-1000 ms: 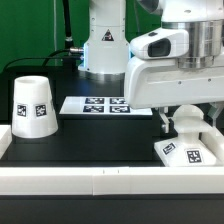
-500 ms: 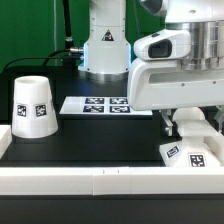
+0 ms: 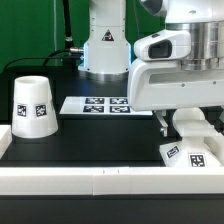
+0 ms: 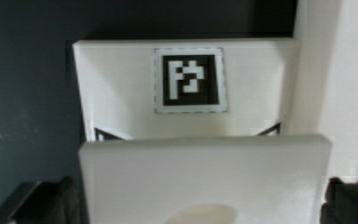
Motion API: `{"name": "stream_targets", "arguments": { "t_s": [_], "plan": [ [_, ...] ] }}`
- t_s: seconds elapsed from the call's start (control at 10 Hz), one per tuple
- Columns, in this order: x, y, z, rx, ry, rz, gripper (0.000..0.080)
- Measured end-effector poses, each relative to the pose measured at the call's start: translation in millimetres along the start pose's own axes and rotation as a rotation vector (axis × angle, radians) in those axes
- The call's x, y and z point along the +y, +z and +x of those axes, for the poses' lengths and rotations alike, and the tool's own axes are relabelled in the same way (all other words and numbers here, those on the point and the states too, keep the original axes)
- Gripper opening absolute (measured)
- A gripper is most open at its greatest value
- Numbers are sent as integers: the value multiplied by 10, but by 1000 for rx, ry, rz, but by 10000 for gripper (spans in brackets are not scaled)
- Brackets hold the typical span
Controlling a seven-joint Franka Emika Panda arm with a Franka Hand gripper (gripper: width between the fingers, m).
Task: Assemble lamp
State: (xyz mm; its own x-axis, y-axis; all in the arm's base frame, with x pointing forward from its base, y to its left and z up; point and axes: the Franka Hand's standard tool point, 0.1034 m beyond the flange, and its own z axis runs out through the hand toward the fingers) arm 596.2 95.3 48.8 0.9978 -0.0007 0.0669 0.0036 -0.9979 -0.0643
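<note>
A white robot arm is reaching down over the near corner of the black tabletop (image 3: 100, 138) on the exterior view's right. Its two-finger gripper (image 3: 189, 128) is letting go of a white plastic ball-shaped bulb (image 3: 192, 121). In the wrist view the dark fingers (image 4: 41, 200) are spread on either side of it, so the jaws are looking open around the bulb.

Directly beneath the bulb, a small square sloped white plastic base (image 3: 190, 156) with black-and-white square tags is lying close to the raised white rim (image 3: 110, 180) along the tabletop's near edge. The bulb's lower end is meeting the top of the base. Whether it is seated in a socket is not showing.

Compared with a second ago, the base is lying slightly nearer that corner and the bulb is staying at the same height. Over the last half second the jaws are opening wider. This probably means the bulb is being released onto the base. The joining step would then be nearly over.

A larger tapered cup-like white shade (image 3: 30, 105) is standing by the edge on the exterior view's left, well apart. The flat white marker board (image 3: 100, 104) is lying near the middle of the far edge.
</note>
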Motion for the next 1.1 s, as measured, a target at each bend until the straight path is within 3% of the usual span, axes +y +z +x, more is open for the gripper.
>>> {"name": "stream_targets", "arguments": {
  "t_s": [0.2,0.4,0.7,1.1],
  "plan": [
    [113,-43,-73,-7,-34,-3,696],
    [141,-195,-351,-23,-1,-10,698],
    [170,-257,-644,-41,27,-12,698],
    [166,-238,-647,-41,72,-8,698]
  ]
}}
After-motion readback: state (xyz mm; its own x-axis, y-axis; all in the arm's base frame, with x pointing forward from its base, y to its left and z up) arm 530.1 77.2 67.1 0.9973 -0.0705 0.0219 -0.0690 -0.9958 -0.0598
